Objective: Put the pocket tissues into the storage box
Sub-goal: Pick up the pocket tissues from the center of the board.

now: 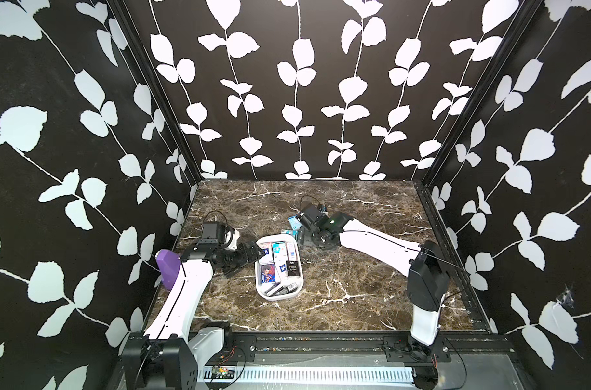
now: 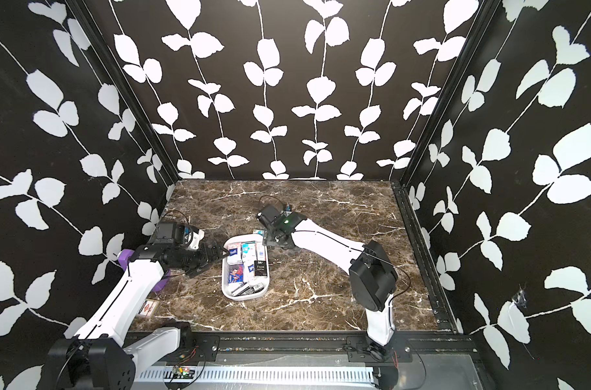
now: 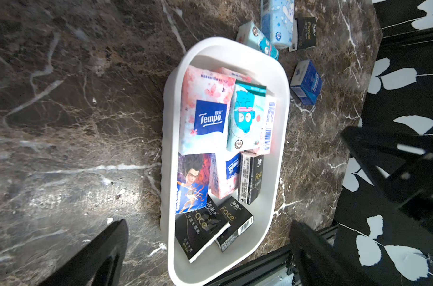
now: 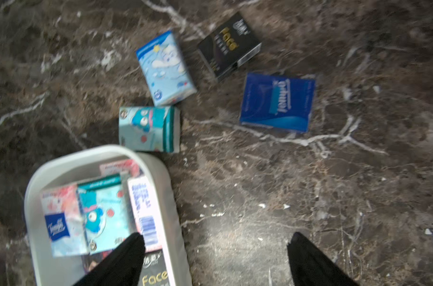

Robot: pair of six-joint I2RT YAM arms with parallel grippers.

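Note:
The white storage box [image 1: 258, 290] [image 2: 223, 287] lies mid-table with several pocket tissues inside, among them a Tempo pack [image 3: 208, 118] and black Face packs [image 3: 235, 222]. Beyond its far end, a light-blue pack [image 4: 165, 68], a teal pack [image 4: 148, 128], a black pack [image 4: 229, 45] and a dark-blue pack [image 4: 277, 101] lie on the marble. My left gripper [image 1: 260, 251] [image 3: 209, 224] hangs open and empty at the box's left rim. Over the box's far right corner my right gripper [image 1: 301, 236] [image 4: 216, 236] stands open and empty, one finger above the box, the other above bare table.
A purple angular object [image 1: 168, 268] stands at the table's left edge behind my left arm. A small white card with a red mark [image 2: 147, 308] lies under that arm. Patterned walls close in three sides, and a black rail [image 1: 321, 344] runs along the front.

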